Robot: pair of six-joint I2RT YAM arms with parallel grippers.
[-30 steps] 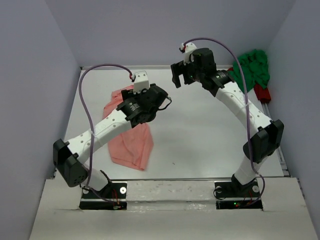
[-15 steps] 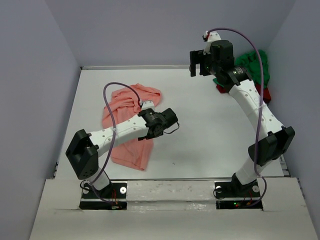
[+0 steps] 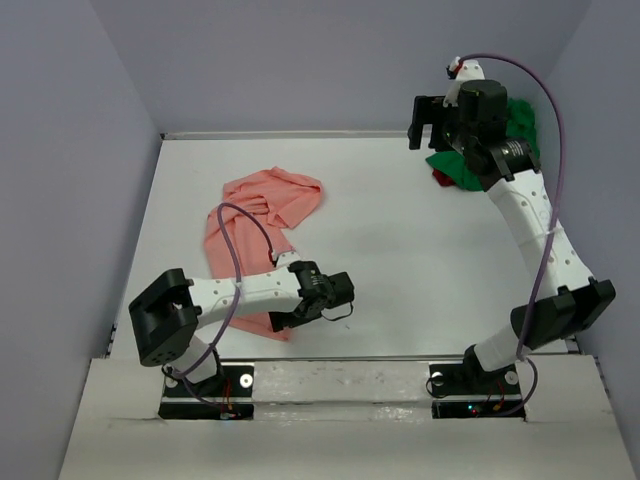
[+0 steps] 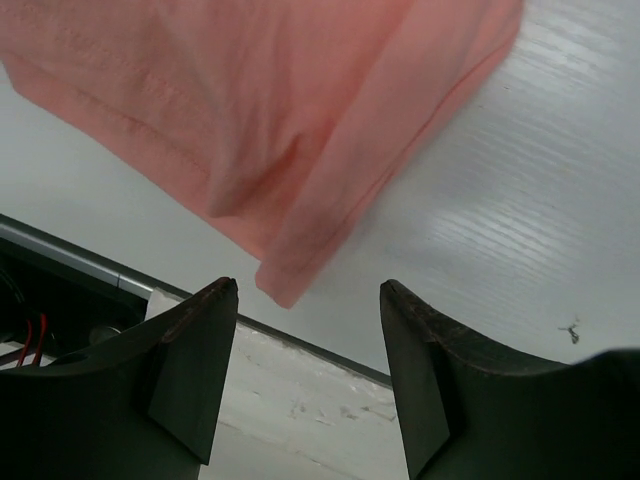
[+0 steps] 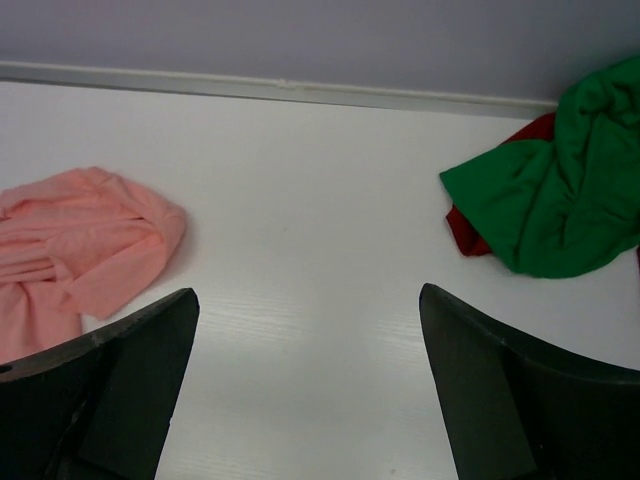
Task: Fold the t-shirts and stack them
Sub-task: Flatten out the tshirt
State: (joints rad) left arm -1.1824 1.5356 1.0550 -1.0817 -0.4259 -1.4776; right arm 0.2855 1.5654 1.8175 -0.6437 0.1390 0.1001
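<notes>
Table (image 3: 400,260) carries the salmon pink t-shirt (image 3: 262,215) crumpled toward nine o'clock and the bright green t-shirt (image 5: 560,190) bunched over a red cloth (image 5: 470,235) at two o'clock, while my left gripper (image 4: 308,290) hovers spread over the pink shirt's near corner and my right gripper (image 5: 308,298) hangs spread wide and empty.

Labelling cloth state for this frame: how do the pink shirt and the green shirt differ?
The pink shirt lies stretched out, partly flat, on the left half of the table; the green shirt is a crumpled heap in the far right corner. The pink shirt rests on bare table; the green shirt sits partly over a red cloth. Shared: neither is folded or gripped; the left gripper and right gripper are open.
</notes>
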